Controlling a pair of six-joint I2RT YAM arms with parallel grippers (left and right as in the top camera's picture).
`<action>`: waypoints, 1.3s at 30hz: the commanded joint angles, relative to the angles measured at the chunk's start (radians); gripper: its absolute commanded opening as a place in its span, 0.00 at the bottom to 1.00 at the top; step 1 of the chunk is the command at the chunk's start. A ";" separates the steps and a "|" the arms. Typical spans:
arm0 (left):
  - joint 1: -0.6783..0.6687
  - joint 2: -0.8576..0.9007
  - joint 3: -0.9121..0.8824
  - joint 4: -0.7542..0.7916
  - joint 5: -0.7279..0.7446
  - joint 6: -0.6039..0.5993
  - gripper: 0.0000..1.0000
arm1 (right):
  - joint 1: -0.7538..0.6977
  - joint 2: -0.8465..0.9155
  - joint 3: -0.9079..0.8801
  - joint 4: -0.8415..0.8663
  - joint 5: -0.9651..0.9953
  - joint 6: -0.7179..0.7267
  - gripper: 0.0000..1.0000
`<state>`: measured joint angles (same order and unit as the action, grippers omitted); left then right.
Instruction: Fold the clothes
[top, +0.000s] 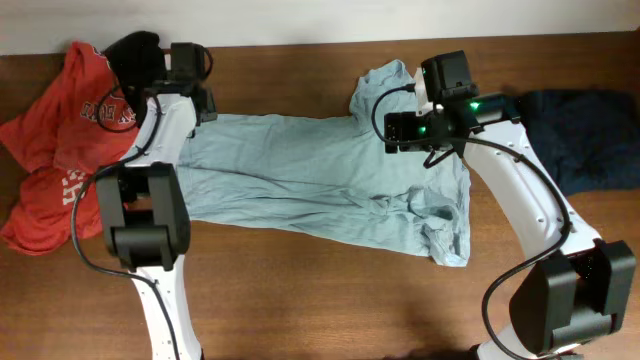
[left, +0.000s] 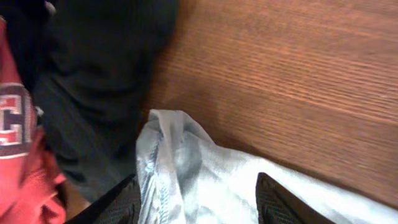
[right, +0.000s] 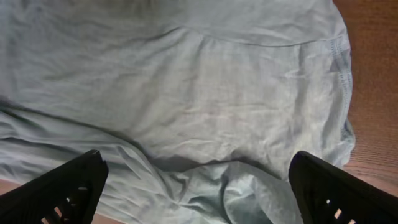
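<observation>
I am straddling the limp, light pale tee (top: 300, 170) at its bunched corner, left gripper (left: 198, 182) jaws parted, right gripper (right: 198, 160) hovering wide open.

The T-shirt (top: 300, 170) is pale grey-blue, the tees (top: 60, 150) red, white-lettered.

The table (top: 300, 300) is brown wood with fine visible grain and a low satin sheen. The pale grey-blue T-shirt (top: 300, 170) at centre is soft matt cloth, creased, with stitched hems. The red tees (top: 60, 150) at upper left, black garment (left: 93, 74) and navy garment (top: 590, 130) are matt cloth too. The arm casings (top: 530, 190) look like smooth white plastic.
</observation>
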<state>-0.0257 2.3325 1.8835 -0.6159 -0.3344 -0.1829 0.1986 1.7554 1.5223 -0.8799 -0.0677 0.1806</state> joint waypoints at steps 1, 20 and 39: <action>0.011 0.029 0.014 0.020 -0.033 -0.041 0.59 | -0.003 0.008 0.021 -0.005 0.017 -0.020 0.96; 0.085 0.106 0.014 0.080 0.032 -0.040 0.59 | -0.003 0.026 0.019 -0.007 0.016 -0.020 0.96; 0.086 0.108 0.014 0.096 0.057 -0.025 0.14 | -0.003 0.026 0.019 -0.002 0.013 -0.020 0.96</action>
<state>0.0589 2.4168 1.8893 -0.5152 -0.2848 -0.2066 0.1986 1.7760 1.5223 -0.8848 -0.0677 0.1719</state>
